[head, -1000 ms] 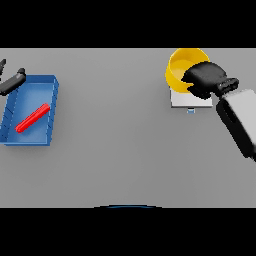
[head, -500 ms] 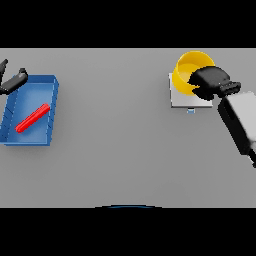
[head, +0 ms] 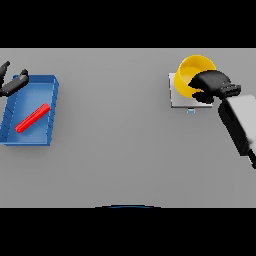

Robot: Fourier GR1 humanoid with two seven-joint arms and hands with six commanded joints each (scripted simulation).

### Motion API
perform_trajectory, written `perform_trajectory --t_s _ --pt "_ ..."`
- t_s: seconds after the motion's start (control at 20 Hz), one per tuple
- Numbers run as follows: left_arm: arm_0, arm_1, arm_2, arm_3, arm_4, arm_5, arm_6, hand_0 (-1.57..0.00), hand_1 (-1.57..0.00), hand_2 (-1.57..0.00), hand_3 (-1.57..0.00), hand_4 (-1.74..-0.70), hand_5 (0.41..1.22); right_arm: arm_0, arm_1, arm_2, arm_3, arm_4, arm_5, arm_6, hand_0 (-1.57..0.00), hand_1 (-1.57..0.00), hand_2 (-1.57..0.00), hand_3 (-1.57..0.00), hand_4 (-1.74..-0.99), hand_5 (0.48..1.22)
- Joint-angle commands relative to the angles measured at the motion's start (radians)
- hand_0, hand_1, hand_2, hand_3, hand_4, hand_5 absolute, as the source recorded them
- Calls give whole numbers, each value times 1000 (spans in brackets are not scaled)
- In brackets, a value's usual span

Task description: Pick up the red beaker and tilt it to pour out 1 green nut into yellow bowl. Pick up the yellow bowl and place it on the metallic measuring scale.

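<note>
On the metallic scale [head: 179,95], tilted yellow bowl [head: 192,74], right hand [head: 212,85] gripping its rim

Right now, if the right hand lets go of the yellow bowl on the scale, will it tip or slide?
The yellow bowl looks tilted, opening facing up, held at its rim by the right hand, so it would probably rock on release. It sits over the metallic scale, whose flat smooth plate may let it slide. It looks rigid and probably light.
</note>
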Motion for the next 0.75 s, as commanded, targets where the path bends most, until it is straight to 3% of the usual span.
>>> perform_trajectory --t_s 0.0,0.15,0.3,0.45,0.7 --pt "-6 7 2 2 -1 -3 10 1 1 1 1 -836 774 -1 5 -9 4 -11 6 -3 -1335 -1125 -1007 -816 -1592 1074" --pt "-4 -5 2 7 2 3 -4 1 1 1 1 -839 764 5 2 -25 -13 -37 46 18 -757 -673 -579 -476 -1513 923" --pt "-3 -4 -1 8 0 -1 -2 1 1 1 1 -831 754 -1 11 -26 -3 -41 58 24 -387 -380 -300 -258 -1476 847" --pt "-12 1 2 12 -3 2 8 1 1 1 1 -835 752 -1 4 -14 -6 -30 64 20 -198 -194 -153 -131 -1435 817" --pt "-8 -10 -4 -2 -2 8 4 1 1 1 1 -833 760 -10 4 -7 8 -23 86 37 -64 -63 -50 -42 -1390 779"
